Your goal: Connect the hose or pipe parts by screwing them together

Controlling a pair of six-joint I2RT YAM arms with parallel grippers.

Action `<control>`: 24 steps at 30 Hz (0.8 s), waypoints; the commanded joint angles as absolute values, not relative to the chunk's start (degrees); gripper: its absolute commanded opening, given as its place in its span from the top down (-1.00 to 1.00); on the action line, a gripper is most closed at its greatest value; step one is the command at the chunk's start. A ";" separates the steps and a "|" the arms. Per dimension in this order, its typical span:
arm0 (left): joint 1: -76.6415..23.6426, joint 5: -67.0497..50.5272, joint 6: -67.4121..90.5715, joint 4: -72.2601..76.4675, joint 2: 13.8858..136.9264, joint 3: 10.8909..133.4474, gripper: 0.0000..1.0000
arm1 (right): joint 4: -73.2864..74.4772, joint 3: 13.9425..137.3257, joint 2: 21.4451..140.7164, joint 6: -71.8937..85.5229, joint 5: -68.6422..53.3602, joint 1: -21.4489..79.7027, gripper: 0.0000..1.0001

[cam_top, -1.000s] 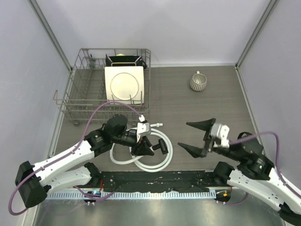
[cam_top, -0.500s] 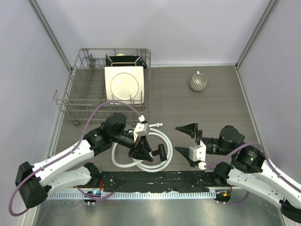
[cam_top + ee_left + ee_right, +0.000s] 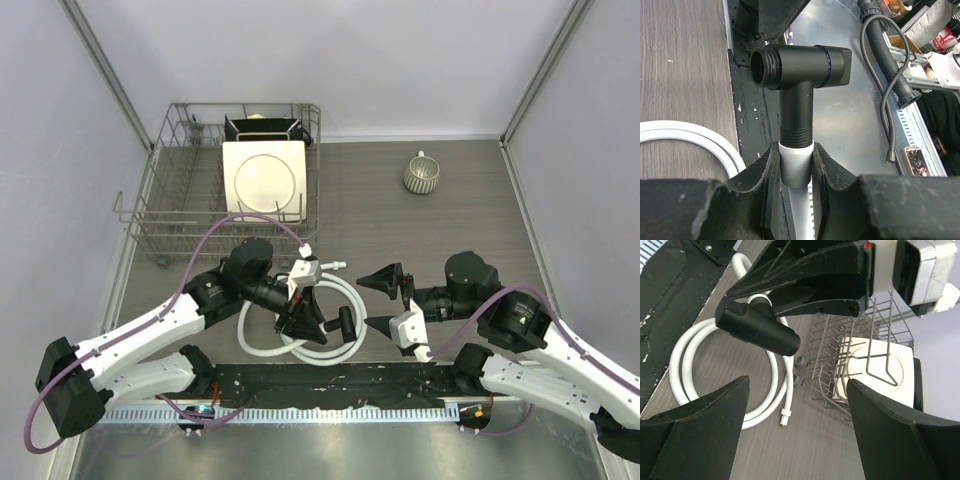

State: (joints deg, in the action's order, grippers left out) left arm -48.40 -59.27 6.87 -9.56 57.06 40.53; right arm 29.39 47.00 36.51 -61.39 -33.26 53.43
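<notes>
In left hand [image 3: 796, 151], white connector [image 3: 796, 172], black T-fitting [image 3: 797, 90]

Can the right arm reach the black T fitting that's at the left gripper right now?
Probably yes. The right gripper stands open, facing the black T fitting with nothing between them. The left gripper is shut on the white connector under the fitting, so its crossbar looks free to grasp.

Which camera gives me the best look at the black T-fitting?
Left wrist. The black T-fitting is close and sharp, its threaded open port and stem clear, the stem meeting the white hose connector that the left hand clamps. Top external shows it small beside that hand; right wrist shows its crossbar, but the stem is partly hidden by the hand's fingers.
</notes>
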 commanded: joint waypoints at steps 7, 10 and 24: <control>-47.29 -63.19 8.26 -2.02 58.09 42.45 1.00 | 25.93 48.25 38.05 -61.17 -38.49 54.84 -0.64; -46.76 -63.63 8.35 -1.76 58.71 42.63 1.00 | 25.05 48.43 39.81 -61.08 -39.02 55.81 -0.62; -45.62 -59.25 5.99 -4.99 58.62 43.24 1.00 | 12.78 45.10 41.84 -43.02 -38.42 58.80 0.70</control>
State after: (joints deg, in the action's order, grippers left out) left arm -46.35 -62.48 8.51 -6.35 59.09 40.53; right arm 23.05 46.65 42.87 -56.16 -37.41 58.15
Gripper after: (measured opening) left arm 0.278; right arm 0.283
